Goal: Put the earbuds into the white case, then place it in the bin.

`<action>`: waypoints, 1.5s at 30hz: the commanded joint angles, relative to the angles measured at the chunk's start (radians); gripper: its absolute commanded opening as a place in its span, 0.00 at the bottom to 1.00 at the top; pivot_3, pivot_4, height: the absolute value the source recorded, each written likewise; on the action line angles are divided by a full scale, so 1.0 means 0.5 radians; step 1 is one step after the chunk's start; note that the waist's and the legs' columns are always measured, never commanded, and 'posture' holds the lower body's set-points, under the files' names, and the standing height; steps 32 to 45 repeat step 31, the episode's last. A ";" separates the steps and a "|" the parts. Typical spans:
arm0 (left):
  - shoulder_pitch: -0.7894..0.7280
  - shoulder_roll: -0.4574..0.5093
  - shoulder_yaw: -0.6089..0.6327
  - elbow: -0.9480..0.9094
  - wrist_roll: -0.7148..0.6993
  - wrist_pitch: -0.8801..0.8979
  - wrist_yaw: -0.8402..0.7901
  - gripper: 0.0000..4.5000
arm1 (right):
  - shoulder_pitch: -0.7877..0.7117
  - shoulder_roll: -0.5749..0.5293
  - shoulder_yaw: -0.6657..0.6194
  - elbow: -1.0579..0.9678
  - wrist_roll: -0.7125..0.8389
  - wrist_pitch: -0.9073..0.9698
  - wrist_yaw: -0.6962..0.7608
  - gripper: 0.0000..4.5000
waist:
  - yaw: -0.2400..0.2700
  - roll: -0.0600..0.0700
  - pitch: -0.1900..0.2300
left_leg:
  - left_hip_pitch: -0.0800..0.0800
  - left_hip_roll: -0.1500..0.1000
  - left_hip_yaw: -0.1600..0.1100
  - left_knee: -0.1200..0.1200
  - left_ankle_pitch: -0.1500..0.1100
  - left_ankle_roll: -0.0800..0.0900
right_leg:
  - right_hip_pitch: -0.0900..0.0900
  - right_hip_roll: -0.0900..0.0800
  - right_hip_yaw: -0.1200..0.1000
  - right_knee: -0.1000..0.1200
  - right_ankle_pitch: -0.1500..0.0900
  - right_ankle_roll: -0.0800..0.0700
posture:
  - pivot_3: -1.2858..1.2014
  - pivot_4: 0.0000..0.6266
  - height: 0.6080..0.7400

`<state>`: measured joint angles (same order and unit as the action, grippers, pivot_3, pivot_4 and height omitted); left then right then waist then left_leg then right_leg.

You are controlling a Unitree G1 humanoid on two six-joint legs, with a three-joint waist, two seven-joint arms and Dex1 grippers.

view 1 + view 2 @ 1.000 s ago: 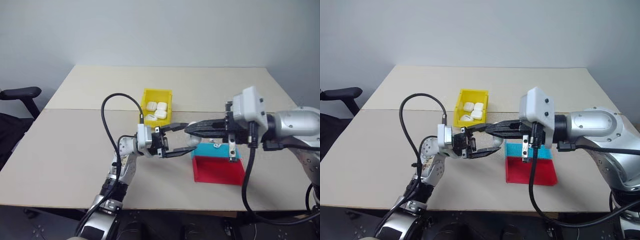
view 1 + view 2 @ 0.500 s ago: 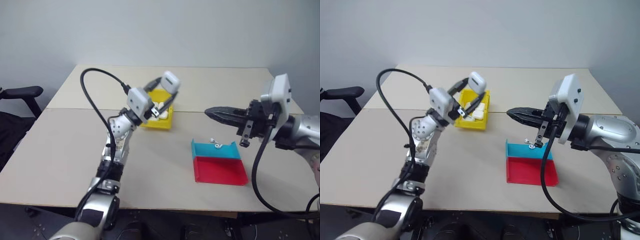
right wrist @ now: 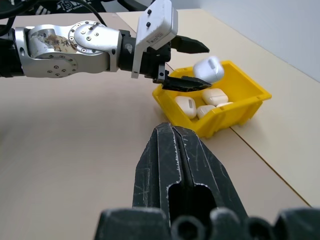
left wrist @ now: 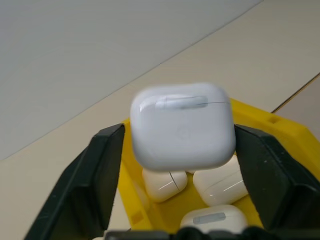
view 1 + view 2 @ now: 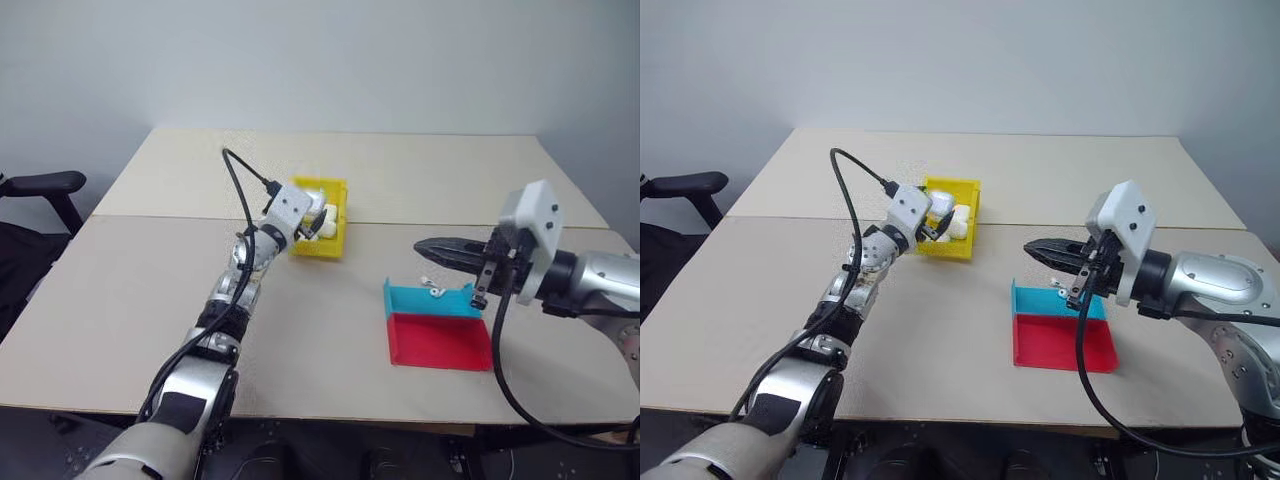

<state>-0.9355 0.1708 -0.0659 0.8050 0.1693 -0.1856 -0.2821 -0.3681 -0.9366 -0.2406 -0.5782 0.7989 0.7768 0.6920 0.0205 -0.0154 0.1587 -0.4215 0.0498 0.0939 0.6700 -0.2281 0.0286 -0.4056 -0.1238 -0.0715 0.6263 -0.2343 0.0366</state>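
While the white case (image 4: 182,126) hung in the air above the bin (image 3: 240,107), it sat between the spread fingers of the left gripper (image 3: 192,64), with a gap showing on one side, so the jaws stood open and gripped nothing. Other white cases (image 4: 215,186) lay inside the yellow bin beneath it. Close together on the table (image 5: 130,290), two earbuds (image 5: 431,288) lay in the teal tray (image 5: 430,299), which adjoined the red tray (image 5: 440,341). The right gripper (image 5: 428,246) hovered over the teal tray, its jaws closed and empty.
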 commanded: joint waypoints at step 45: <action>1.619 1.455 0.838 -2.259 -1.742 1.396 -1.852 0.99 | 0.596 -0.344 -0.488 0.778 -0.812 -1.342 0.920 0.00 | -0.022 0.003 -0.001 | 0.021 0.003 0.001 -0.010 0.005 -0.008 | 0.005 0.000 0.011 0.006 -0.005 -0.002 | 0.52 0.24 1.00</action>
